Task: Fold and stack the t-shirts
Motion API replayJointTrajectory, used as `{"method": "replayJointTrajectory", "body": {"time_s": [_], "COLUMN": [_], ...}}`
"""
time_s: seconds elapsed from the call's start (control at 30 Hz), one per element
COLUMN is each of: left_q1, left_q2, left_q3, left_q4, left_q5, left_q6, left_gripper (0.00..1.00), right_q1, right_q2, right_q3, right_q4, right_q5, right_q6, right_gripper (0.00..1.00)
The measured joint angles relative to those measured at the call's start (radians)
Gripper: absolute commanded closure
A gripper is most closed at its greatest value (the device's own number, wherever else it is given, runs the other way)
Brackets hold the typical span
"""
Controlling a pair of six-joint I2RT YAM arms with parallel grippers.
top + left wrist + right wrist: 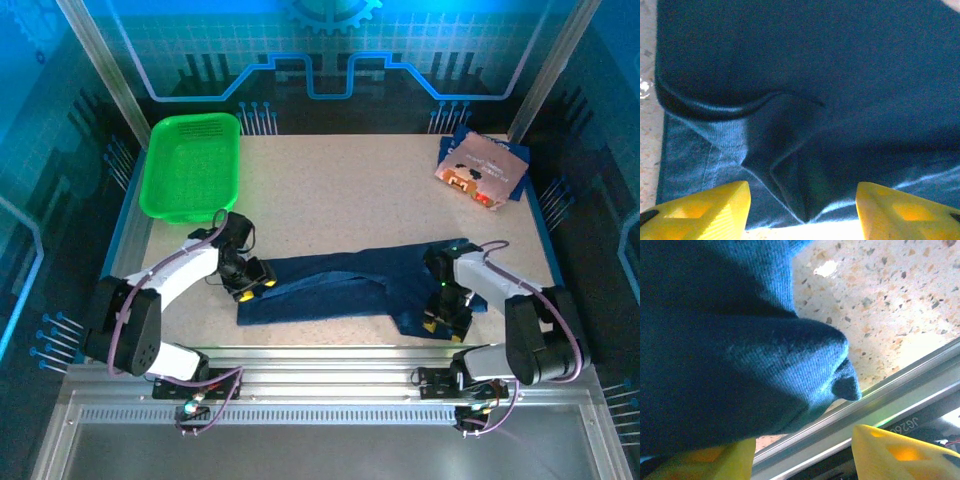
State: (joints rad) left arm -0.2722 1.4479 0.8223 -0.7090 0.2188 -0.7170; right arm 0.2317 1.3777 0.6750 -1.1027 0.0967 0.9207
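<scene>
Top external: navy t-shirt (pixel 340 285) laid lengthwise across near desk (pixel 350 200), between arms; second t-shirt (pixel 482 168) folded at far right corner. Left fingers (pixel 705 210), right fingers (pixel 895 452) parted at cloth ends, nothing clamped.

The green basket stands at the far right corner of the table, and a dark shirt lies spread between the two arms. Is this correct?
No. The green basket stands at the far left corner, as the top external view shows. The rest is right.
</scene>
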Motion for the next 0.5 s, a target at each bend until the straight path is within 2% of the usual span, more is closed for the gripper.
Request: {"method": "replayJointTrajectory", "body": {"time_s": [0.1,0.17,0.2,0.3,0.37,0.43,0.5], "left_q1": [-0.005,-0.010,-0.013,-0.017,-0.018,-0.019,-0.019], "left_q2": [0.055,0.087,0.100,0.112,0.113,0.114,0.114], "left_q3": [0.000,0.000,0.000,0.000,0.008,0.023,0.037], "left_q4": [0.016,0.024,0.030,0.045,0.045,0.045,0.045], "left_q5": [0.000,0.000,0.000,0.000,-0.001,-0.005,-0.013], "left_q6": [-0.014,-0.022,-0.024,-0.030,-0.034,-0.033,-0.023], "left_gripper": [0.49,0.59,0.62,0.77,0.88,0.96,1.00], "right_q1": [0.014,0.019,0.021,0.026,0.026,0.026,0.026], "right_q2": [0.010,0.013,0.017,0.030,0.034,0.041,0.043], "right_q3": [0.001,0.004,0.008,0.018,0.023,0.029,0.033], "right_q4": [0.001,0.000,0.000,0.002,0.002,0.004,0.006], "right_q5": [0.009,0.019,0.025,0.036,0.043,0.051,0.053], "right_q6": [0.007,0.011,0.012,0.014,0.017,0.027,0.021], "right_gripper": [0.50,0.54,0.59,0.86,0.97,1.00,1.00]}}
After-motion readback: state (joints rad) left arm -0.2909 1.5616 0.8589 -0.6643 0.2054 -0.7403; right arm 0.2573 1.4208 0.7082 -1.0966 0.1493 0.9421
